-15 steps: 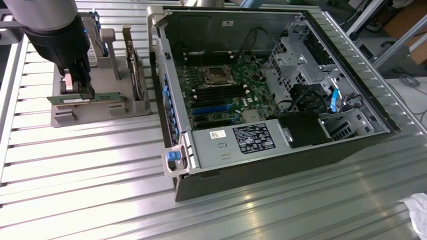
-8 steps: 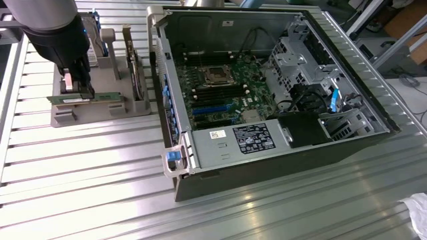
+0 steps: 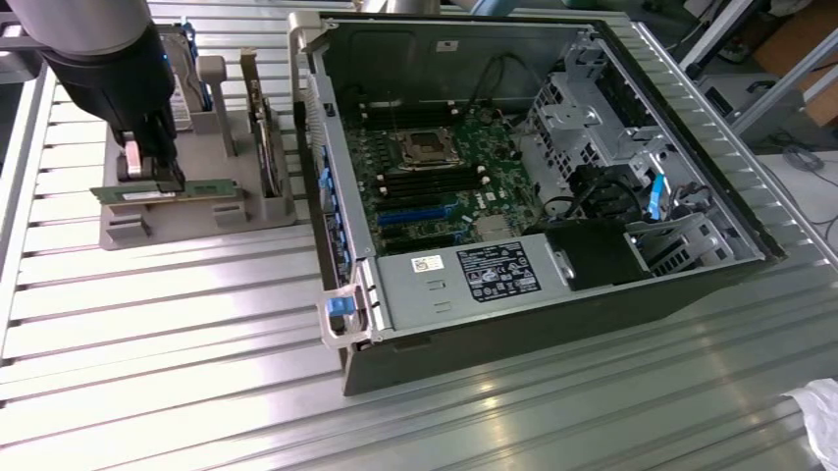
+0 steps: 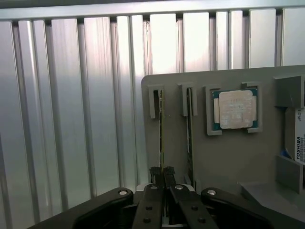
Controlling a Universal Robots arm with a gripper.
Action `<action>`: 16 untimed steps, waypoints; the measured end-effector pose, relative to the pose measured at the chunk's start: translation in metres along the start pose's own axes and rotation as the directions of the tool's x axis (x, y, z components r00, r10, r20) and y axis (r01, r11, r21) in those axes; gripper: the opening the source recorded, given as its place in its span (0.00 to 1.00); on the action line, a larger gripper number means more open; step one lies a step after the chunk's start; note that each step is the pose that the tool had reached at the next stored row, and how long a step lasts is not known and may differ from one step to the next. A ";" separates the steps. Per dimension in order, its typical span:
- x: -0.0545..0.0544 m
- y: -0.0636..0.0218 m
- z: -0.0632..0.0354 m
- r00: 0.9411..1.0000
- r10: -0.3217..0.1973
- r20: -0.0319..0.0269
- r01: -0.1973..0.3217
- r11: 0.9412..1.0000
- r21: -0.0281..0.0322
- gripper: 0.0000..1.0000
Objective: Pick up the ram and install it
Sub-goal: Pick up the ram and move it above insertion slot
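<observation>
The ram (image 3: 203, 185) is a thin green stick standing on its edge in a slot of the grey parts holder (image 3: 196, 218), at the exterior view's left. My gripper (image 3: 160, 182) comes down on it from above and is shut on the stick's middle. In the wrist view the ram (image 4: 161, 129) runs edge-on away from my gripper (image 4: 162, 171), whose fingers (image 4: 153, 172) pinch it from both sides. I cannot tell whether the stick has risen out of its slot. The open computer case (image 3: 733, 235) lies to the exterior view's right, with the motherboard's dark memory slots (image 3: 426, 182) exposed.
A second stick (image 4: 189, 129) stands in the neighbouring slot. The holder (image 4: 224, 157) also carries a square silver processor (image 4: 235, 109) and a hard drive (image 4: 296, 140). Upright parts (image 3: 266, 123) stand between gripper and case. The ribbed metal table (image 3: 171, 343) spreads around; a white cloth (image 3: 818, 412) lies at its corner.
</observation>
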State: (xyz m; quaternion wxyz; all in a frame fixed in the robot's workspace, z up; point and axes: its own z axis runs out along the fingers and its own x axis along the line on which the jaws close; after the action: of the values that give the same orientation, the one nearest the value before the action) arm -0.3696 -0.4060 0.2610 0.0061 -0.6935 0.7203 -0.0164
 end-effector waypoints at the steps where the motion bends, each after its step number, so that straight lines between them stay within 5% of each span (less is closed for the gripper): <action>1: 0.000 0.0000 -0.0005 1.000 0.000 0.000 0.000 1.000 0.000 0.12; 16: 0.000 -0.0002 -0.0082 1.000 0.000 0.000 0.000 1.000 0.000 0.12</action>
State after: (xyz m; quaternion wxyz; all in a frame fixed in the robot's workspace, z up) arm -0.3696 -0.4060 0.2693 0.0061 -0.6935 0.7203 -0.0164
